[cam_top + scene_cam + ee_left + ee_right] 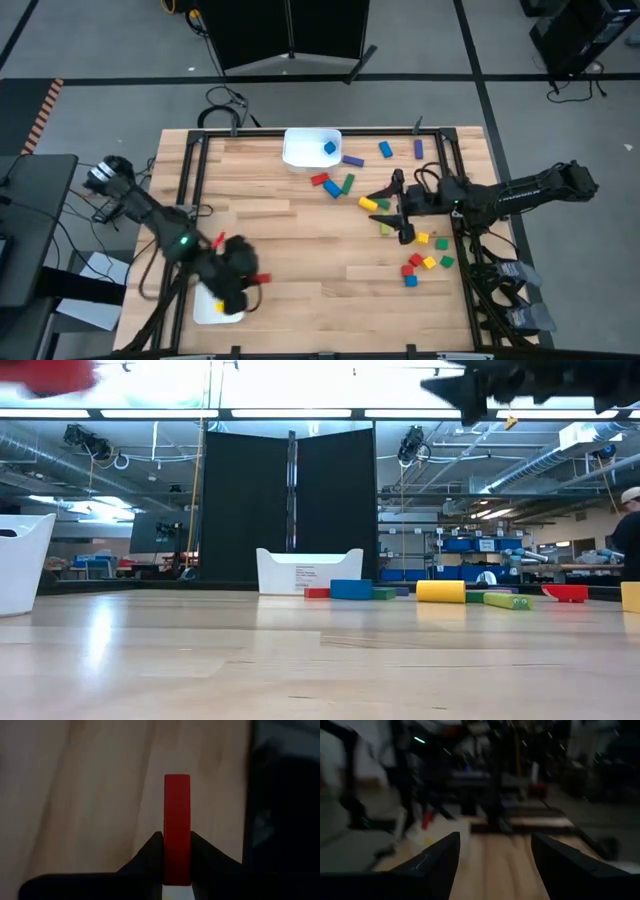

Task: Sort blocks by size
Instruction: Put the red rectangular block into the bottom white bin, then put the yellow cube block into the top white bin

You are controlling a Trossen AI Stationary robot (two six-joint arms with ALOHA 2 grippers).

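A pale wooden bench (300, 240) with a dark frame stands on a grey floor. From above, the left pincer (245, 277) hangs near the front-left corner by a white tray (205, 310), clenched on a red bar (260, 278). The right pincer (400, 212), released, hovers near the right edge among scattered blocks (425, 262); another tray (300, 150) at the far edge holds a blue cube (329, 148). At bench level, blocks lie in a row. The left wrist view shows the fingers (150, 855) gripping the red bar. The right wrist view shows spread fingers (445, 857).
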